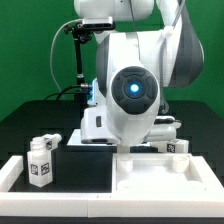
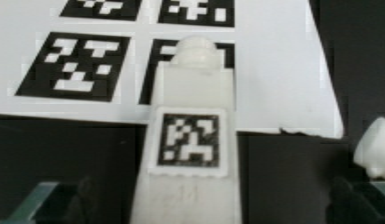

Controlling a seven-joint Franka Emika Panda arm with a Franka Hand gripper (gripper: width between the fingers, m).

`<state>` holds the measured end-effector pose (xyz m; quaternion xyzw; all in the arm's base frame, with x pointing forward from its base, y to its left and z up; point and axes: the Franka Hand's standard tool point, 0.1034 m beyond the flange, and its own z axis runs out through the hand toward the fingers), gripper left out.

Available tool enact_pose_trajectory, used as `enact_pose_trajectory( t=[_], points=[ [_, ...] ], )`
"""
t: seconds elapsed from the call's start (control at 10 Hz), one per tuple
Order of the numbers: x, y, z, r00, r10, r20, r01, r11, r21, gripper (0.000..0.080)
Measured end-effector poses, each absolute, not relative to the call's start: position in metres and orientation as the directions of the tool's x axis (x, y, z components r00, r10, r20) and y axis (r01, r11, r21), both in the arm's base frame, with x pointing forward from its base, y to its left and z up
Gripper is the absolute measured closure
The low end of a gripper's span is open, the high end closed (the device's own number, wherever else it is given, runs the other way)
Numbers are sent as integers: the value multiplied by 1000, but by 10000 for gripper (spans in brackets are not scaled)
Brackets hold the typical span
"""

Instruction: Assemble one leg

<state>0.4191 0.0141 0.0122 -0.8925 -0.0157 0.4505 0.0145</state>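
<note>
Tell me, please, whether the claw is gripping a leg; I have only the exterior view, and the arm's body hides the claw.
Observer: No. In the wrist view the claw is open, and its fingers stand clear of the leg on both sides.
Operator: Thank you. How does that leg sit relative to the claw?
Observer: It runs lengthwise midway between the fingers, with a tagged face towards the camera.
Operator: Is anything else close by?
Observer: Yes, another white part sits near one finger; too little of it shows to name it.
</note>
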Motion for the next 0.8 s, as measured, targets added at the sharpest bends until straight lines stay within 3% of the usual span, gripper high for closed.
enact_pose_trajectory(
  t=[0.3, 0.4, 0.5, 0.6, 0.8],
  points=[
    [422, 15, 8, 622, 46, -782, 18, -999, -45, 162],
    [421, 15, 8, 621, 47, -782, 19, -999, -46, 332],
    [424, 15, 6, 637, 48, -769, 20, -999, -46, 332],
    [428, 15, 7, 684, 50, -727, 24, -999, -46, 516],
    [433, 16, 20, 763, 68, -643, 44, -998, -54, 514]
  ],
)
